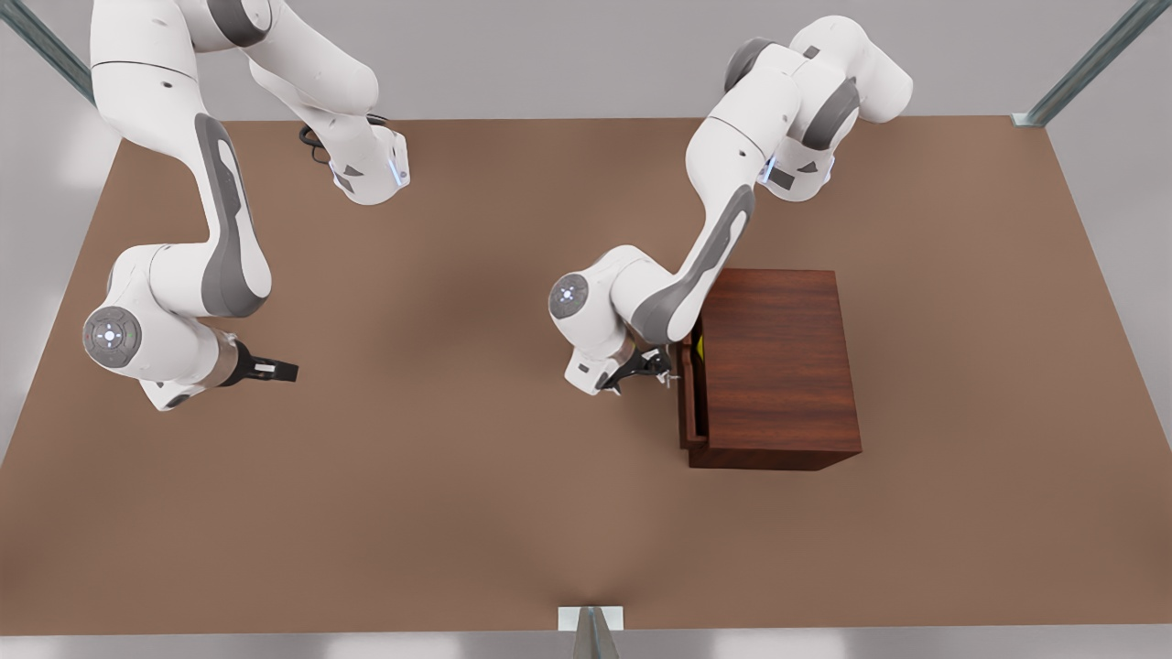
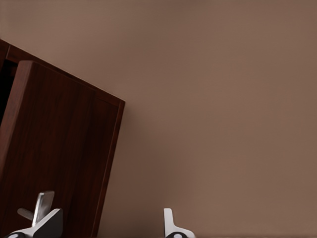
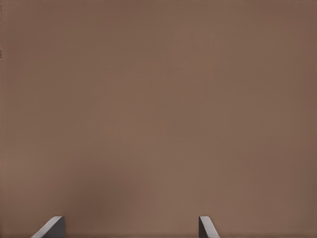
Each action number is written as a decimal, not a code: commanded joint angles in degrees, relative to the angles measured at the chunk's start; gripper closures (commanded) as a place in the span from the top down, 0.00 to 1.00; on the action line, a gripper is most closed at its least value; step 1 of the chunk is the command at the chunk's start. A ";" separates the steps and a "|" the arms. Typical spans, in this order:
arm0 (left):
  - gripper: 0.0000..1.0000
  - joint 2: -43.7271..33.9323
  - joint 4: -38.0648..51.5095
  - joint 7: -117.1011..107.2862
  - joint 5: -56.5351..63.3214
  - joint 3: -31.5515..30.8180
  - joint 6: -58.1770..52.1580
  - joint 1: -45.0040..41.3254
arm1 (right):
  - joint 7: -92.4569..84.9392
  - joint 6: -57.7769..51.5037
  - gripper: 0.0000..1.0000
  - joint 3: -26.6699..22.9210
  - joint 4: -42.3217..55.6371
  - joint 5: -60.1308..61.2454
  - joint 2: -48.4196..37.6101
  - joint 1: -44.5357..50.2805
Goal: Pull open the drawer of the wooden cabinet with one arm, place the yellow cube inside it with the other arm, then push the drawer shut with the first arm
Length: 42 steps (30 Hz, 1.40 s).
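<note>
No brand, label or writing can be read on anything here. The wooden cabinet (image 1: 778, 366) is a boxy block of dark reddish-brown wood with clear grain, standing on the plain matte brown tabletop (image 1: 458, 513) toward the front view's right. Its drawer (image 1: 689, 394) stands slightly pulled out on the side facing the front view's left, leaving a narrow dark slot, and a sliver of the yellow cube (image 1: 699, 347) shows inside that slot near its far end.

The left gripper (image 1: 661, 368) sits just beside the drawer's front panel; in the left wrist view its pale metal fingers (image 2: 42, 206) are spread apart, one of them lying over the dark panel (image 2: 54, 148), with nothing between them. I cannot tell whether it touches the wood.

The right gripper (image 1: 286, 371) waits well apart, over bare tabletop at the front view's left, its two grey fingertips (image 3: 52, 227) held wide apart and empty.
</note>
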 commanded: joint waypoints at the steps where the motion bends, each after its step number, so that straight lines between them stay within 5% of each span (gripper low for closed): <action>1: 1.00 -0.13 -0.23 2.49 0.04 0.02 0.52 0.26 | 1.26 0.14 1.00 0.02 0.03 0.06 -0.05 0.01; 42: 1.00 -2.94 -4.27 5.04 0.22 0.28 0.34 1.84 | 1.35 0.05 1.00 0.02 0.11 0.06 0.04 0.01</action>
